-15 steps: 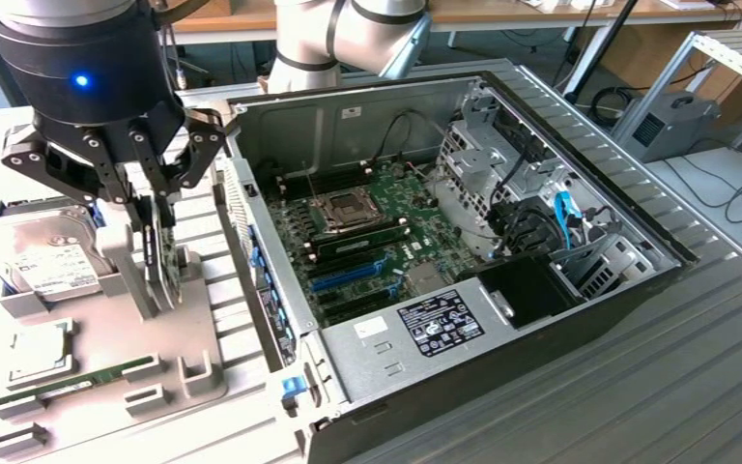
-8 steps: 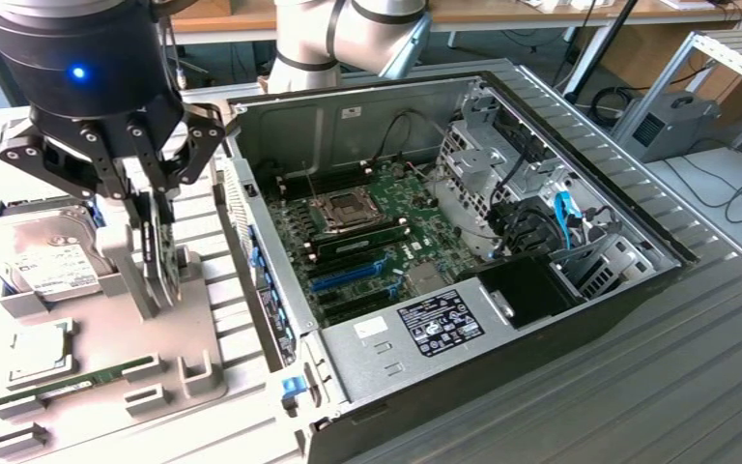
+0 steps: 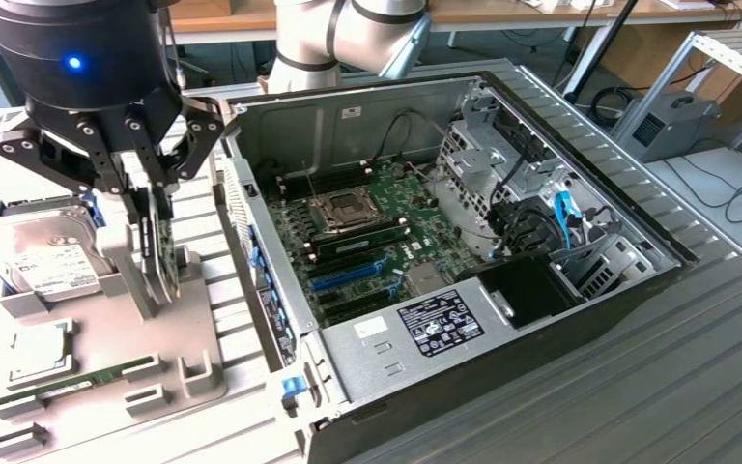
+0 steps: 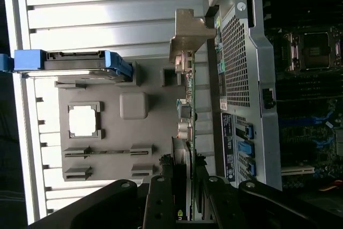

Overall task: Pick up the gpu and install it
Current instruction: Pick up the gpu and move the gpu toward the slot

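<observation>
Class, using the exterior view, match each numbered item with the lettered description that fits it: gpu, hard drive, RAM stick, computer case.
Items:
1. gpu
2. hard drive
3. RAM stick
4. computer case

Descriptions:
A. long narrow green strip lying in a slot of the grey fixture
B. open, with the motherboard showing
C. standing on edge directly beneath the end effector
D. silver, with a white label on top

Pairs: 1-C, 2-D, 3-A, 4-B
</observation>
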{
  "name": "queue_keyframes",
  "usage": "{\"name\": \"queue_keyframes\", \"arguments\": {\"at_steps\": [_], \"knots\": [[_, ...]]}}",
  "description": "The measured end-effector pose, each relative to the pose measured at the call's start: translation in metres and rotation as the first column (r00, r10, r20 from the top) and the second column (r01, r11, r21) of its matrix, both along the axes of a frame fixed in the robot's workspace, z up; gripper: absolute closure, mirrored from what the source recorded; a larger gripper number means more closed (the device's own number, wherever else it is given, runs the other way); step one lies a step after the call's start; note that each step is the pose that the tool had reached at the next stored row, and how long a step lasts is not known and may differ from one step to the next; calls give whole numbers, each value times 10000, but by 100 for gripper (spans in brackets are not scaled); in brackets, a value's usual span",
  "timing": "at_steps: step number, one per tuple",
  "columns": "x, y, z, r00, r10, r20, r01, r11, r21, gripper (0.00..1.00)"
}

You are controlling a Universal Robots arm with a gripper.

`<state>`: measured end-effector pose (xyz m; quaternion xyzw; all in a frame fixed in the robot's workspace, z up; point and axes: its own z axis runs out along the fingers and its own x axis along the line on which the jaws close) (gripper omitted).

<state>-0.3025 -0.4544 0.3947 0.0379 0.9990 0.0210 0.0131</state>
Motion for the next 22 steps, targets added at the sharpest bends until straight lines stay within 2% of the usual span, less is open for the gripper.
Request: {"name": "queue_keyframes", "arguments": {"at_steps": [19,22], "knots": [[0,0,122,10000,0,1,0,10000,0,74],[0,0,301,10000,0,0,0,10000,0,74]]}}
